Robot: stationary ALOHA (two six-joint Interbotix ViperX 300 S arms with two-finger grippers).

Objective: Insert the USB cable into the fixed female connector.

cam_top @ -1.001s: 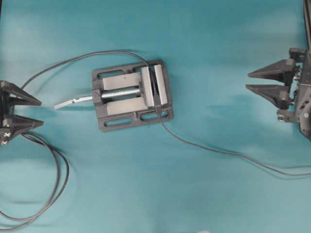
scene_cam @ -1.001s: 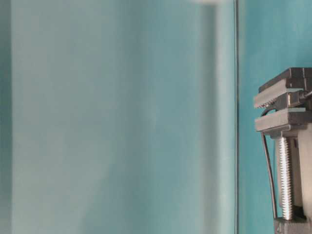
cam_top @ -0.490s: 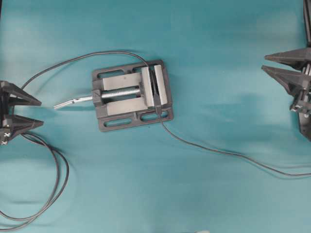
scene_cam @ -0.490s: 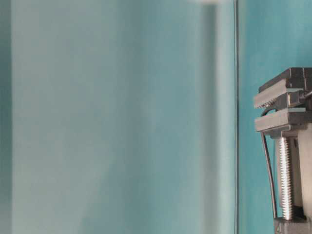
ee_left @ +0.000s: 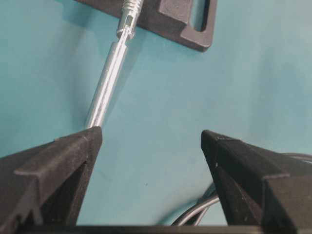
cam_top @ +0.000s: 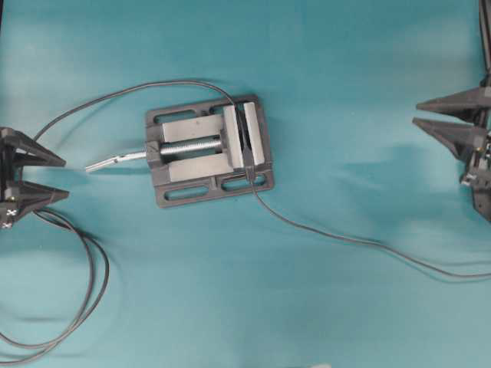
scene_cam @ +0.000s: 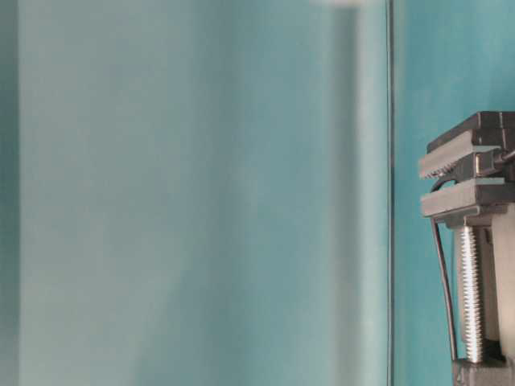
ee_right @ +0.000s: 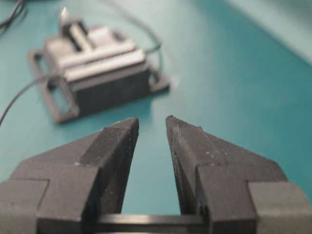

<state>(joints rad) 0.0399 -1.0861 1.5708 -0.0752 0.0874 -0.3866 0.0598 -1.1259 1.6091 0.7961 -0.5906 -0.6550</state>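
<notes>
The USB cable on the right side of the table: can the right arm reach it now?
Probably yes. The USB cable lies bare on the table, nothing over it, and the right gripper is open and empty.

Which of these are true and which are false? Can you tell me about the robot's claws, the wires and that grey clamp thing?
1. The left gripper holds a cable. False: its jaws stand wide open and empty.
2. The vise sits flat on the teal table. True.
3. The right gripper is touching the vise. False: it hangs far off at the right edge.
4. A silver screw handle sticks out of the vise toward the left gripper. True.
5. A thin cable runs from the vise to the right. True.
</notes>
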